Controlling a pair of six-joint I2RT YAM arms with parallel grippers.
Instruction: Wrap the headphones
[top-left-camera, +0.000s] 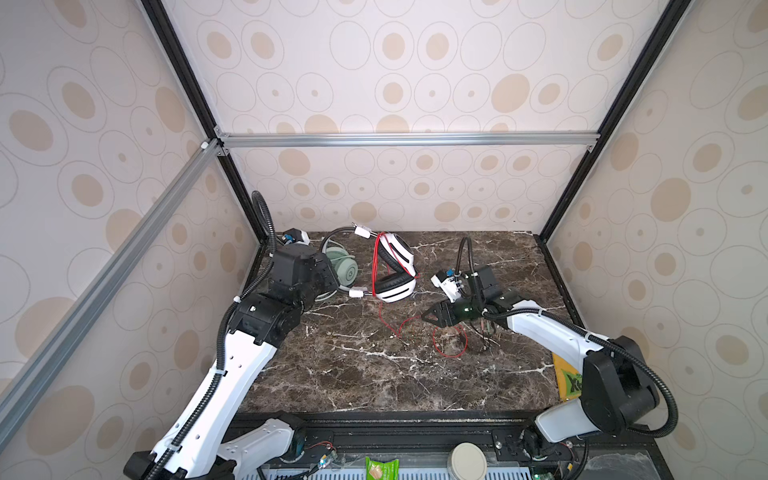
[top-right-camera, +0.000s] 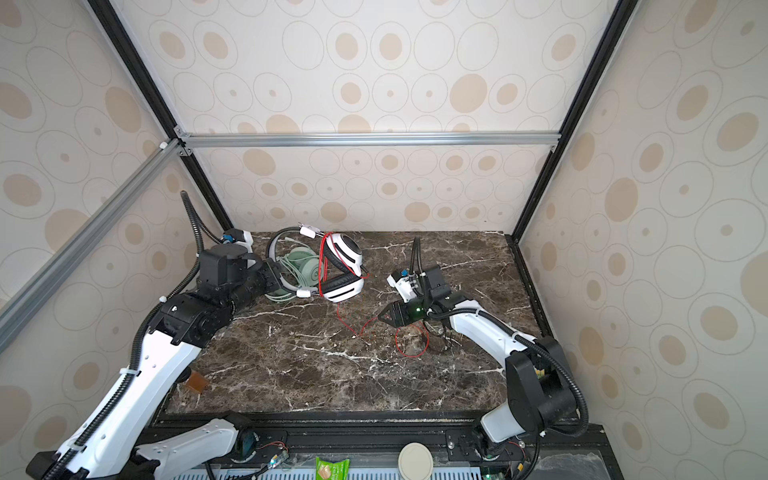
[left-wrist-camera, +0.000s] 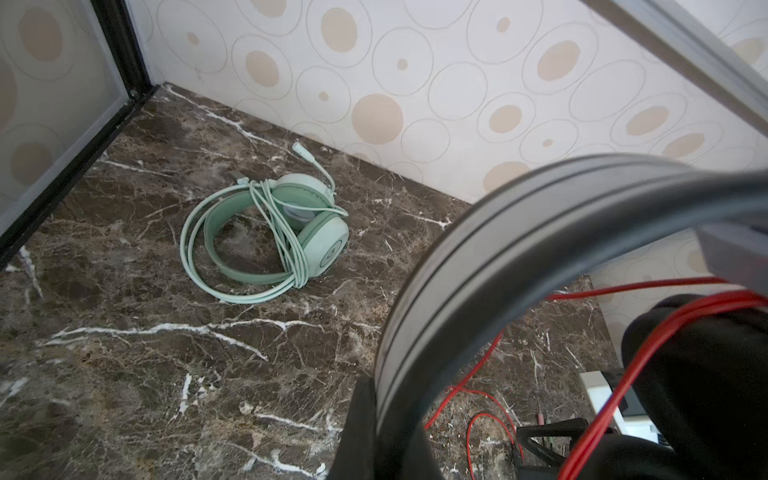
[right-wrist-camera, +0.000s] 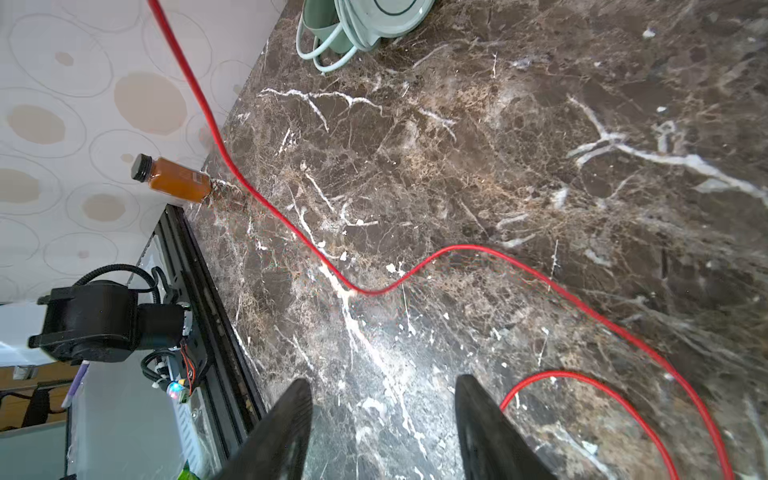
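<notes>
In both top views the white headphones (top-left-camera: 397, 291) (top-right-camera: 345, 291) are at about 12 o'clock on the table (top-left-camera: 353, 374). A few turns of their red cable (top-left-camera: 451, 340) already go round the earcups. The rest trails toward 5 o'clock and ends in a loose loop on the table. The mint headphones (top-left-camera: 345, 266) sit just beside them at 11 o'clock. The left pincer (top-right-camera: 277, 277) reaches in from 9 o'clock to the dark headband (top-right-camera: 272, 249), though its tips are hard to make out here. The right pincer (top-left-camera: 432, 316) hangs near 3 o'clock, right over the slack cable.

The left wrist view shows the left pincer clamped together on the headband (left-wrist-camera: 498, 232). Behind it the mint headphones (left-wrist-camera: 270, 237) lie flat on the table with their own cable wound round them, so that pair looks finished.

In the right wrist view the right pincer (right-wrist-camera: 383, 382) has its fingers (right-wrist-camera: 486, 428) moderately apart with only bare table between them. It holds nothing. The red cable (right-wrist-camera: 374, 291) snakes past in front, and one bend lies just beside a finger without being gripped.

Judging by this, the step in hand is winding the white pair's cable, with the right pincer between grips. Next it needs to close on the slack cable and carry it round the earcups while the left pincer holds the headband firm.
</notes>
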